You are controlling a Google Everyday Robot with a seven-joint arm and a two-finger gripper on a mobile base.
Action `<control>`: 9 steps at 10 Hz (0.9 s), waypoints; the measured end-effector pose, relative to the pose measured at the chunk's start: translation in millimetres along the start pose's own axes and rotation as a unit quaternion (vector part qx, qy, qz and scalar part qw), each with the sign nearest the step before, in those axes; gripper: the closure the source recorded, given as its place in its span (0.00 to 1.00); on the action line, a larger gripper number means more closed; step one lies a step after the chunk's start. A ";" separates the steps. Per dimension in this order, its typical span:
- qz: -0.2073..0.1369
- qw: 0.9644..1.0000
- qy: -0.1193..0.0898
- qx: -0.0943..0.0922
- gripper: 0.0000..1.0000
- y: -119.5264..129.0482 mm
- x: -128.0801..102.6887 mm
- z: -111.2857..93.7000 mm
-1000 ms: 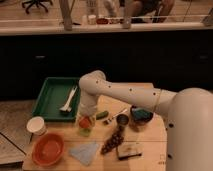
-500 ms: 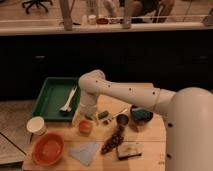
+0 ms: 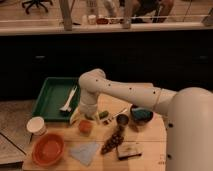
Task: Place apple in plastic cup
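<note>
The apple (image 3: 85, 125) sits in the mouth of the plastic cup (image 3: 85, 131), toward the left edge of the surface (image 3: 150, 147), directly beneath the claw (image 3: 86, 116), which is aligned overhead, apparently for vertical release; whether the claw is clenched or released cannot be told.

Dim, warm light comes from overhead, brightest on the white arm (image 3: 125, 90). Beneath it, the gripper (image 3: 87, 114) hangs shadowed over the table (image 3: 150, 134).

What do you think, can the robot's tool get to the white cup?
Probably yes. The tool hangs just over the small clear cup, and the white cup stands off to one side by the green tray. Nothing seems to stand between them.
</note>
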 end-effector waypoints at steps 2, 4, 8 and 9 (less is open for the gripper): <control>-0.001 1.000 0.002 0.002 0.20 1.7 0.5 -3.1; -0.001 1.000 0.005 0.005 0.20 2.1 1.2 -4.8; -0.002 1.000 0.005 0.005 0.20 0.9 1.3 -4.5; -0.002 1.000 0.005 0.005 0.20 1.0 1.3 -4.5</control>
